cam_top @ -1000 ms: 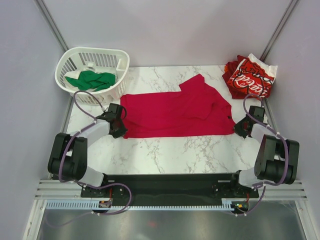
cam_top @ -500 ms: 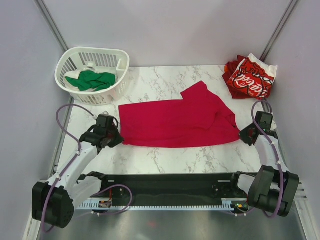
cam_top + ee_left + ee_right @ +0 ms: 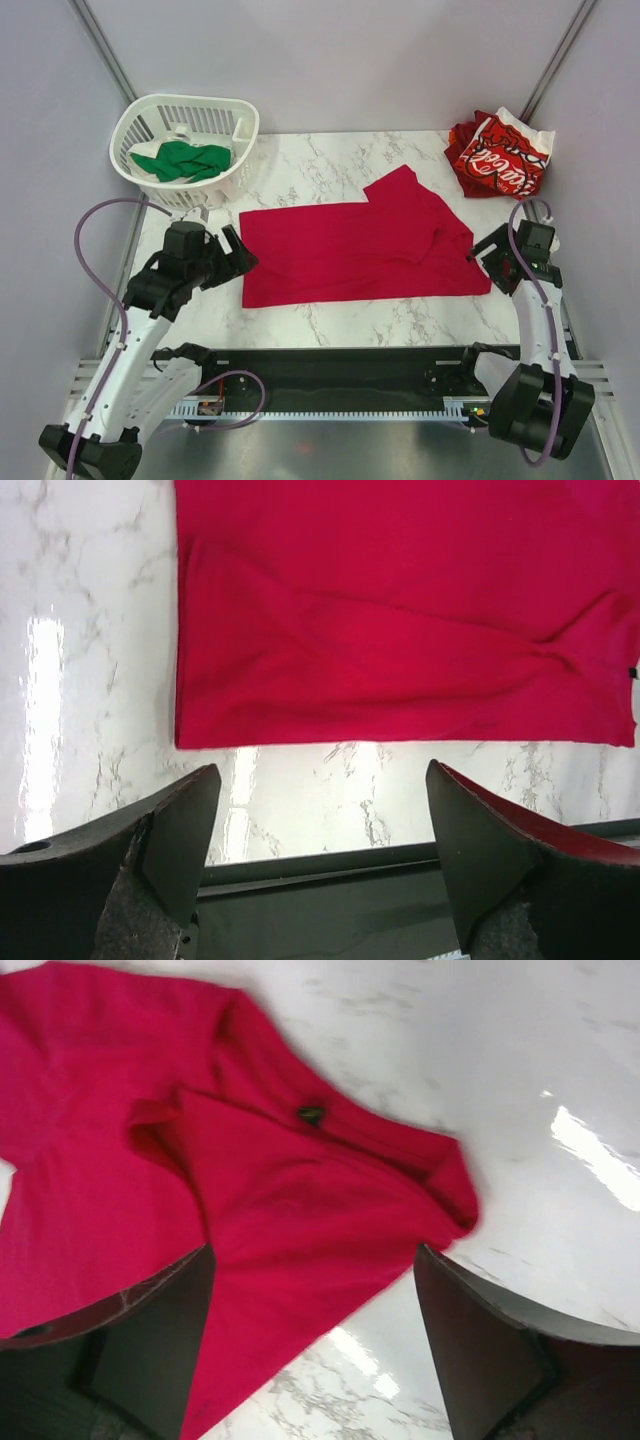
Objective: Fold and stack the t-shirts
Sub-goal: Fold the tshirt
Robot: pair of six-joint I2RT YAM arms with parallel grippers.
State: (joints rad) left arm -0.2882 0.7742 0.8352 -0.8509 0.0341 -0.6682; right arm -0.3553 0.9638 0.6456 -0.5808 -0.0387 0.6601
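Observation:
The plain crimson t-shirt (image 3: 360, 250) lies flat across the middle of the marble table, with one sleeve folded over near its right end. My left gripper (image 3: 230, 256) hovers open just off the shirt's left edge and holds nothing. In the left wrist view the left gripper (image 3: 322, 780) stands over bare marble below the shirt's hem (image 3: 400, 610). My right gripper (image 3: 490, 256) is open at the shirt's right end. The right wrist view shows the right gripper (image 3: 315, 1260) empty above the cloth (image 3: 280, 1210). A red-and-white t-shirt (image 3: 502, 155) sits bunched at the back right. The green t-shirt (image 3: 182, 160) lies in the basket.
The white slatted basket (image 3: 135, 118) stands at the back left corner. The black mounting rail (image 3: 340, 365) runs along the table's near edge. Grey walls close in both sides, and bare marble (image 3: 340, 160) shows behind the crimson shirt.
Both grippers went from shut on the crimson shirt's ends to open, letting it go. The shirt was drawn toward the near edge, and both arms have lifted off it.

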